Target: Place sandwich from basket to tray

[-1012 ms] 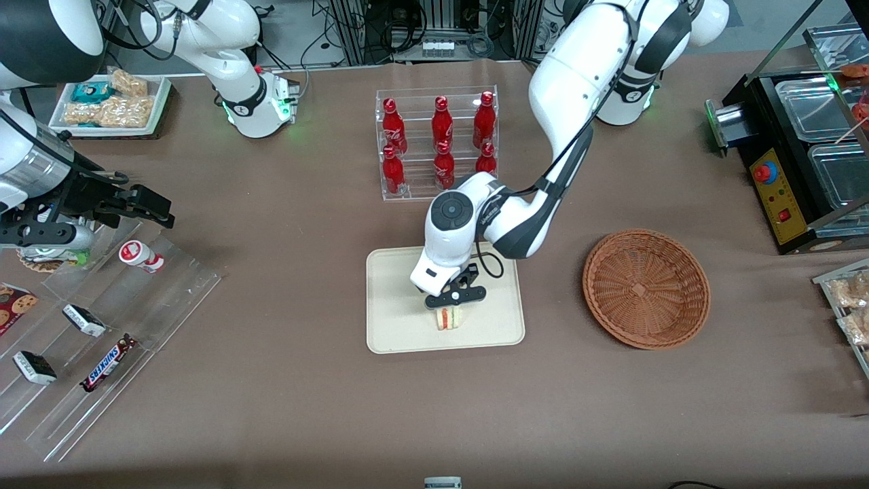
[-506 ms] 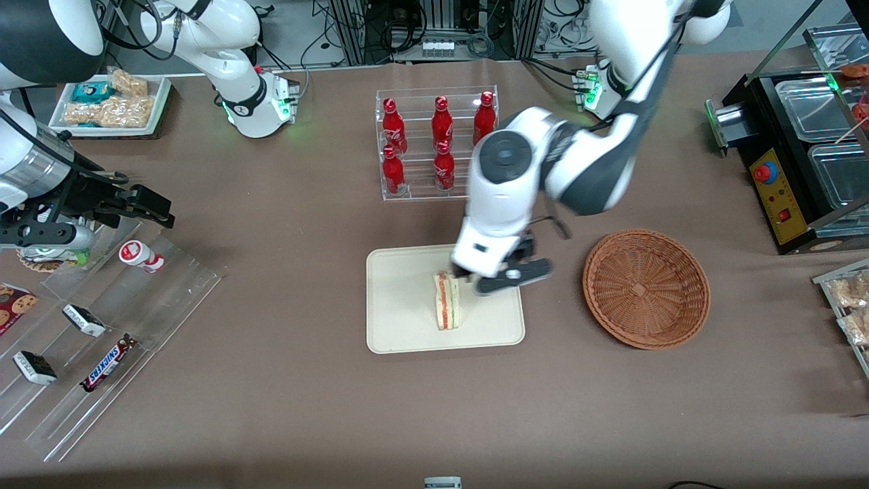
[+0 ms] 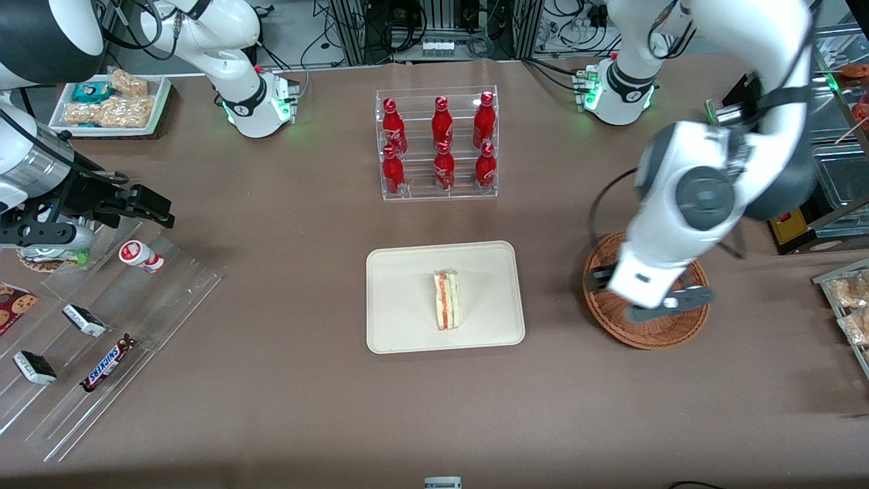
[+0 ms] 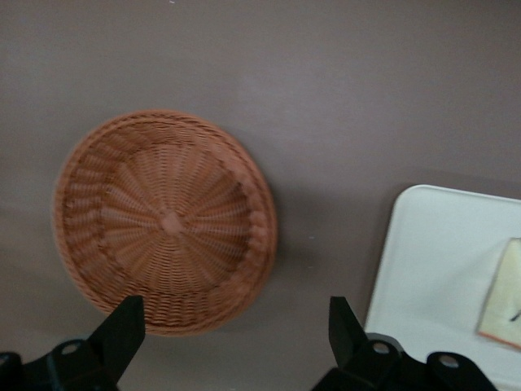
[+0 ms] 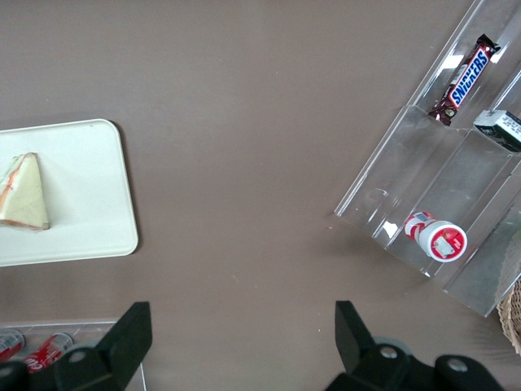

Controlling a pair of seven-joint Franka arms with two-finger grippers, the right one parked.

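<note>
- Lettering first: we can read "SNICKERS" on the dark brown bar (image 3: 107, 364) lying in the clear acrylic rack (image 3: 115, 326) toward the parked arm's end of the table, and the same word shows on it in the right wrist view (image 5: 466, 77).
- We also see six red bottles (image 3: 442, 144) with white script on them in a clear stand, but we cannot read that script.
- A small white and red cup (image 3: 140, 256) lies on its side in the same rack as the bar; its label is too small for us to read.
- Now the sandwich (image 3: 447, 300): we see it on the tray (image 3: 400, 326), near the middle, standing on edge with its pink-orange and green filling stripe facing up.
- Its long axis runs from nearer the front camera to farther from it, roughly along the tray's short side.
- Over to the gripper (image 3: 648, 297): we find it up above the basket (image 3: 694, 314), well apart from the sandwich and holding nothing.
- Its fingers (image 4: 122, 328) are spread wide, and in the left wrist view the basket (image 4: 167, 220) shows between and past the fingertips, with nothing in it.
- We see a corner of the tray (image 4: 423, 269) just beside one fingertip there, with a slice of the sandwich (image 4: 503, 295) at the picture's edge.
</note>
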